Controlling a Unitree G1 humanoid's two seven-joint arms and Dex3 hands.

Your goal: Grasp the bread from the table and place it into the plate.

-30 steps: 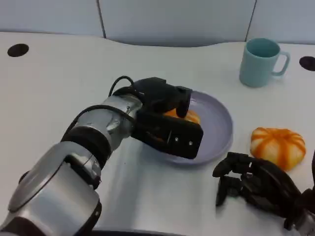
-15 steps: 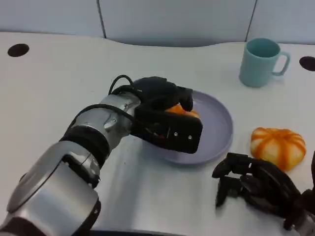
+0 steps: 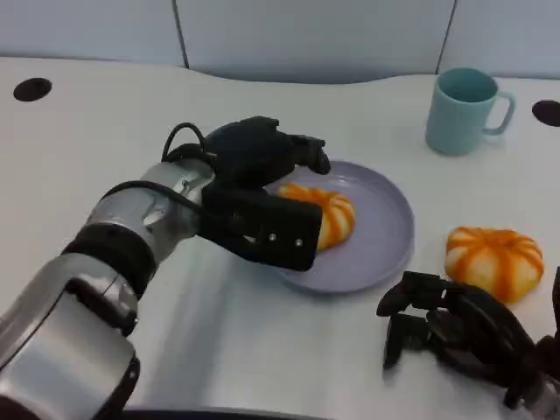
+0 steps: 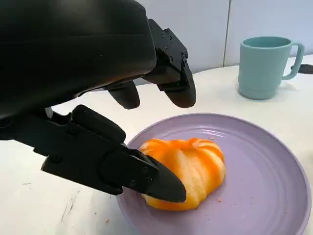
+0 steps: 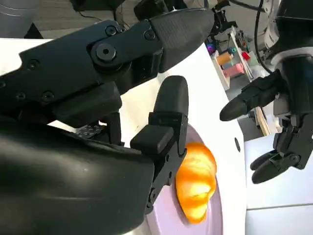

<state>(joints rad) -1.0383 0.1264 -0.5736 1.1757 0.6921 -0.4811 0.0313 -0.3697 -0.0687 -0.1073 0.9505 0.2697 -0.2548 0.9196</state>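
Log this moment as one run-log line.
left hand: open beside bread | bread: resting in plate | right hand: idle, holds nothing, near second bread on table | mug: upright beyond plate

place: looks like a robot lab
clues: cluttered shelf [image 5: 230, 56] and cables [image 5: 254, 24] seen beyond the right hand [image 5: 98, 122]

Bread [image 3: 325, 213] orange with pale stripes; plate [image 3: 389, 229] lilac; mug [image 3: 462, 110] pale teal; table [image 3: 105, 140] white, possibly faintly smudged.
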